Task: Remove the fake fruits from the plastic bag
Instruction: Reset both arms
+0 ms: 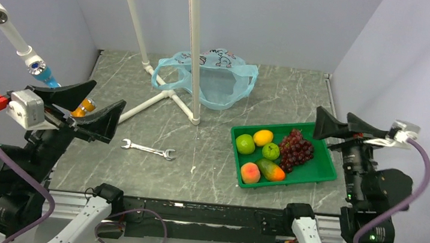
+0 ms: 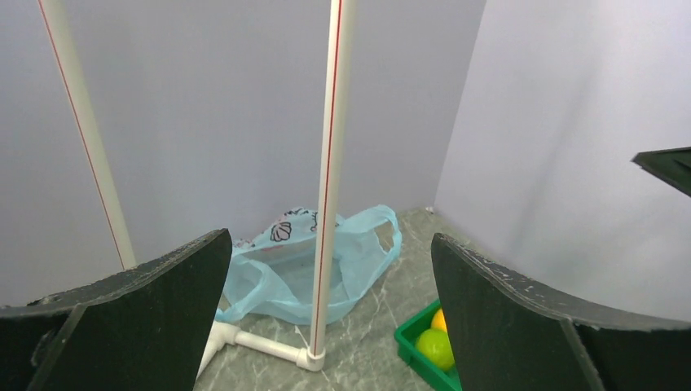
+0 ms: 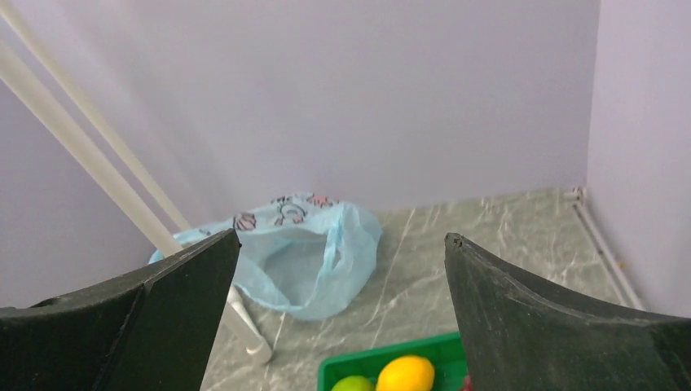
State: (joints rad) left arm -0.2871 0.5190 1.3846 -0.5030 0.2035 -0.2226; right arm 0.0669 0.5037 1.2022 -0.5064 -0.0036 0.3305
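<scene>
The light-blue plastic bag (image 1: 208, 78) lies limp at the back of the table, behind a white pole; no fruit shows in it. It also shows in the left wrist view (image 2: 277, 273) and the right wrist view (image 3: 305, 261). The fruits lie in a green tray (image 1: 323, 171): green apple (image 1: 245, 143), orange (image 1: 263, 137), lime (image 1: 270, 151), grape bunch (image 1: 296, 149), peach (image 1: 250, 173), mango (image 1: 272, 171). My left gripper (image 1: 107, 95) is open and empty at the left edge. My right gripper (image 1: 335, 113) is open and empty, right of the tray.
A white PVC stand (image 1: 195, 47) rises mid-table, its foot (image 1: 167, 95) in front of the bag. A metal wrench (image 1: 148, 149) lies near the front. An orange-topped item (image 1: 85, 107) sits behind the left gripper. Walls close the back and sides.
</scene>
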